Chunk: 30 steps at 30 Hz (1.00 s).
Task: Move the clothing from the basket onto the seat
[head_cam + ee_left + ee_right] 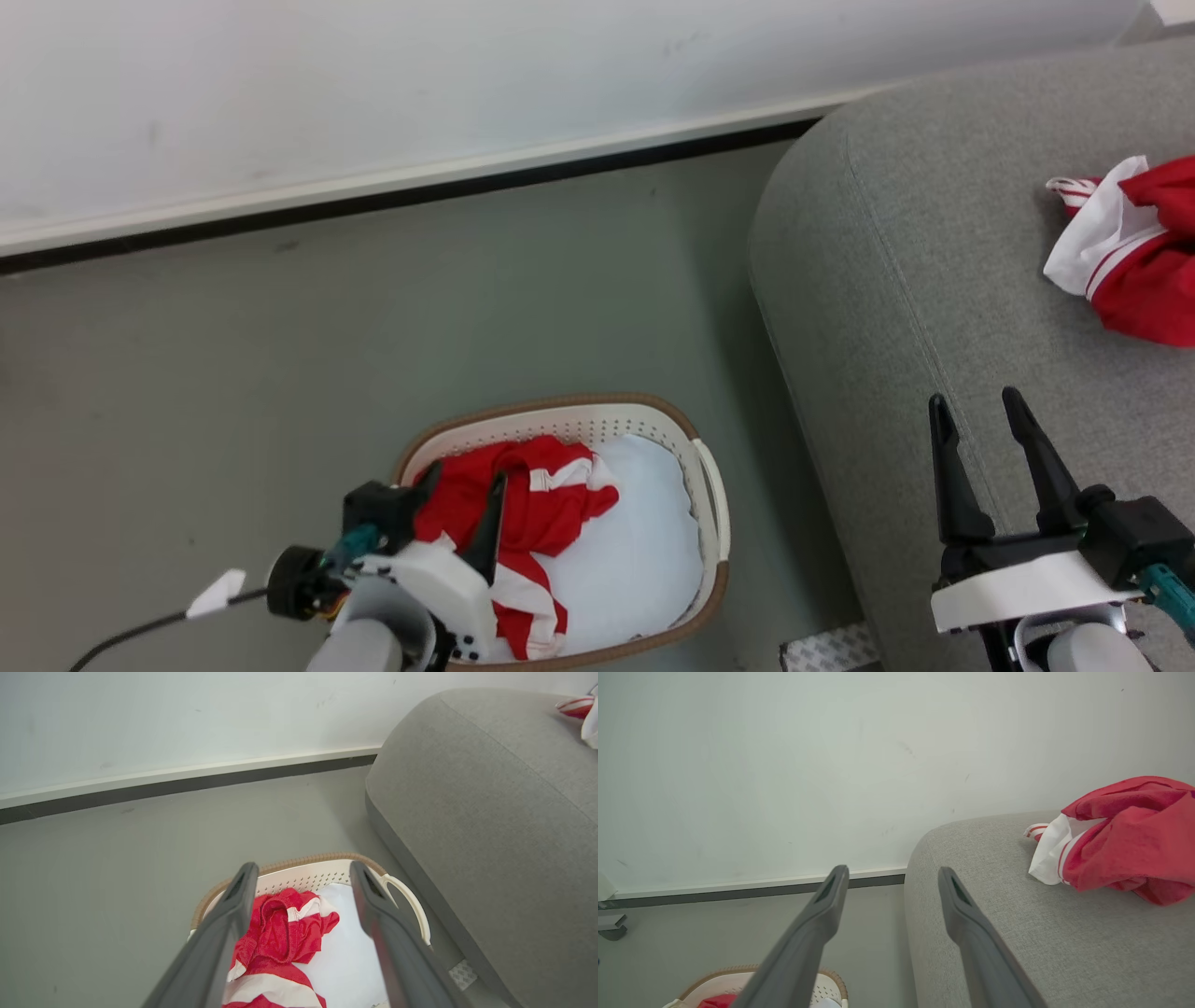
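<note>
The cream basket (pixel 714 504) with a brown rim stands on the floor left of the seat. Red and white clothing (pixel 541 509) is crumpled in its left half, on a pale liner cloth (pixel 644 551). My left gripper (pixel 464 483) hangs open above that clothing, its fingers either side of the red heap (pixel 280 933) and holding nothing. Another red and white garment (pixel 1134 257) lies on the grey seat (pixel 896 280) at the right. My right gripper (pixel 976 411) stands open and empty over the seat's near part, left of that garment (pixel 1125 840).
A white wall with a dark skirting strip (pixel 392 201) runs behind the grey floor (pixel 280 373). A cable with a white tag (pixel 213 595) trails from the left wrist. A pale textured mat corner (pixel 831 649) lies between basket and seat.
</note>
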Tool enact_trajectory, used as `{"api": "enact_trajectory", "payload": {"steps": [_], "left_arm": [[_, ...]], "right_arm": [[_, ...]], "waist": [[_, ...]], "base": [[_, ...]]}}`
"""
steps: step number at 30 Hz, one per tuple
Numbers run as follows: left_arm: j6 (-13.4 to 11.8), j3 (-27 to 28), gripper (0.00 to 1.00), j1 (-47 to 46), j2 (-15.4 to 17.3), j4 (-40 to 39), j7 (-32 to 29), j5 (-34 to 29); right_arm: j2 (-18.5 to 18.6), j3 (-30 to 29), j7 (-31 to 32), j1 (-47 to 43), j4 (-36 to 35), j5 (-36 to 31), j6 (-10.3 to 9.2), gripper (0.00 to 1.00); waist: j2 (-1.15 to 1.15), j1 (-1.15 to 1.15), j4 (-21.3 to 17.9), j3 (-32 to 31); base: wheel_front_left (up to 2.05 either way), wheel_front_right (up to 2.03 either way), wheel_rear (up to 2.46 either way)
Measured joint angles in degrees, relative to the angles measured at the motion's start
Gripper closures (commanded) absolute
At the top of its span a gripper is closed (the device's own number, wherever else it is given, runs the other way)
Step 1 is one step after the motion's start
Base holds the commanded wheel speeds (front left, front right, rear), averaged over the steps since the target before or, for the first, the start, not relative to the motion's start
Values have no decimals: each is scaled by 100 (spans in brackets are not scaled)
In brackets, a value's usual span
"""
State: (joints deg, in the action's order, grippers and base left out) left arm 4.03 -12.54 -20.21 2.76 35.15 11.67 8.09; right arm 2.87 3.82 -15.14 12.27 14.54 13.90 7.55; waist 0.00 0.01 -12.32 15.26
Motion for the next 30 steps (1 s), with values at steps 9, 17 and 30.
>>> {"api": "enact_trajectory", "payload": {"steps": [9, 17, 30], "left_arm": [[38, -835, 0, -1427, -8, 1191, -1037, 21], [-349, -1337, 0, -2373, -8, 1893, -1521, 271], [-832, -1483, 0, -3601, 191, 2999, -1553, 152]], "right_arm": [[2, 162, 0, 659, -332, 286, 0, 0], [1, 267, 0, 1157, -719, 570, 0, 0], [3, 480, 0, 1512, -1506, 838, 0, 0]], "waist": [[0, 1, -304, 999], [0, 1, -560, 1957], [0, 0, -998, 3329]], "base": [[0, 0, 0], [0, 0, 0], [0, 0, 0]]}}
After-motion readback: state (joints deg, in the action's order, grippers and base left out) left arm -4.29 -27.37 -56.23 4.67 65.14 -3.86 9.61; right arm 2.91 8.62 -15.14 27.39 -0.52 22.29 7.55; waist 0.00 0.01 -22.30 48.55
